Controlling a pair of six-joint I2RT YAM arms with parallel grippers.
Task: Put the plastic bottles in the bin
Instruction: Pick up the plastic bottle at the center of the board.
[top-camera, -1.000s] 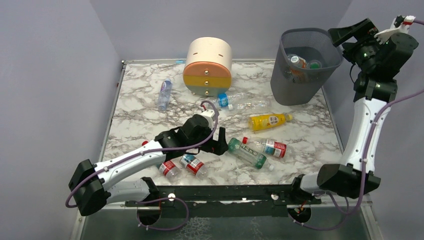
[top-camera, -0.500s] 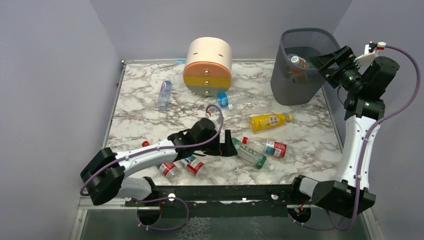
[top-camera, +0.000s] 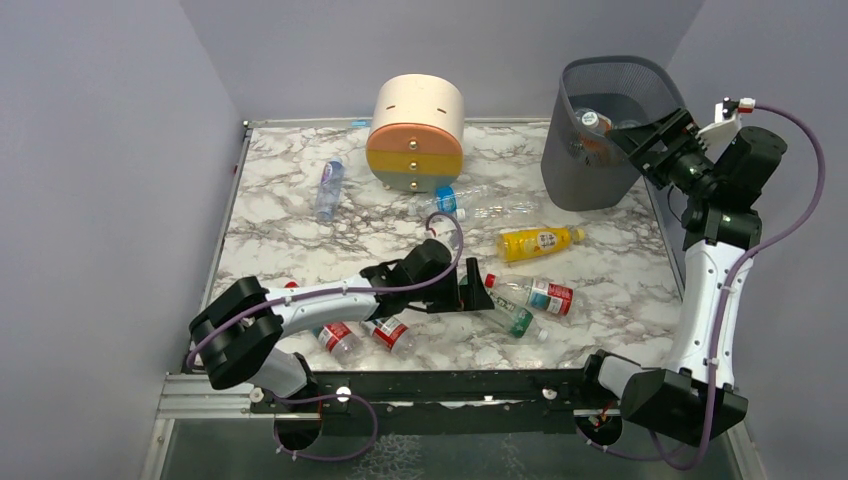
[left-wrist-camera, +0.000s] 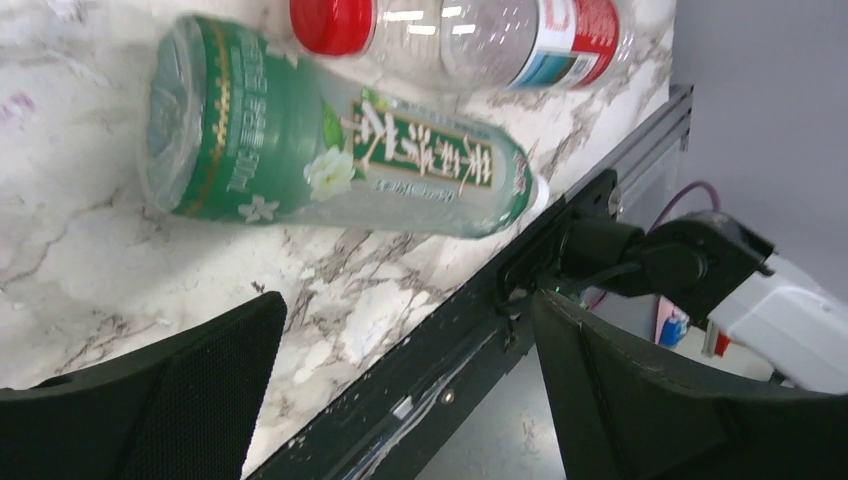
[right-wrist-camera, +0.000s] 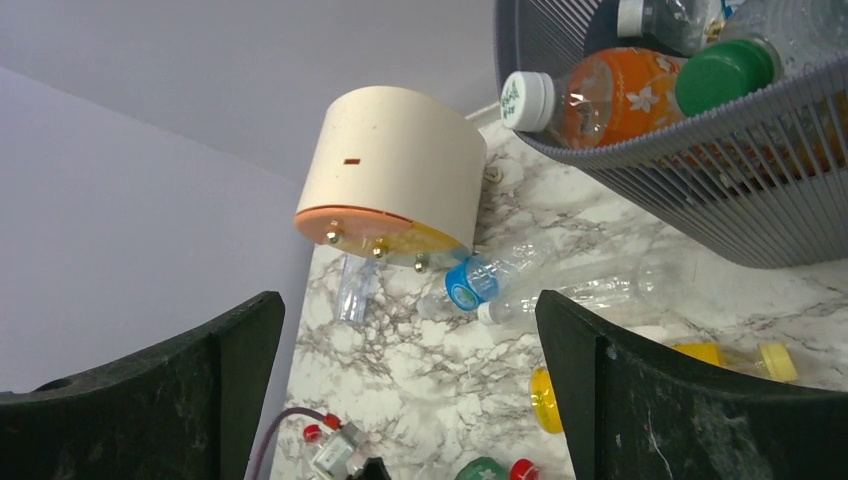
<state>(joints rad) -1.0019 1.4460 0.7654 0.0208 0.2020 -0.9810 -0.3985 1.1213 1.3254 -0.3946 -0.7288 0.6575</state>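
A green-labelled bottle (left-wrist-camera: 340, 165) lies on the marble table just ahead of my left gripper (left-wrist-camera: 410, 330), which is open and empty. In the top view this gripper (top-camera: 474, 294) hides the base of the green bottle (top-camera: 511, 319). A clear red-capped bottle (top-camera: 535, 293) lies beside it. Further back lie a yellow bottle (top-camera: 540, 241) and clear bottles (top-camera: 480, 206). The grey mesh bin (top-camera: 600, 135) holds an orange bottle (right-wrist-camera: 610, 100) and others. My right gripper (top-camera: 642, 140) hangs open and empty by the bin's right rim.
A round cream, orange and yellow drawer unit (top-camera: 417, 132) stands at the back middle. One clear bottle (top-camera: 328, 188) lies at the back left. Two red-labelled bottles (top-camera: 365, 334) lie under my left arm near the front rail (top-camera: 450, 385).
My left arm has stretched to the right, bringing its open gripper up to the green bottle. My right arm has dropped and swung left to the bin's right rim.
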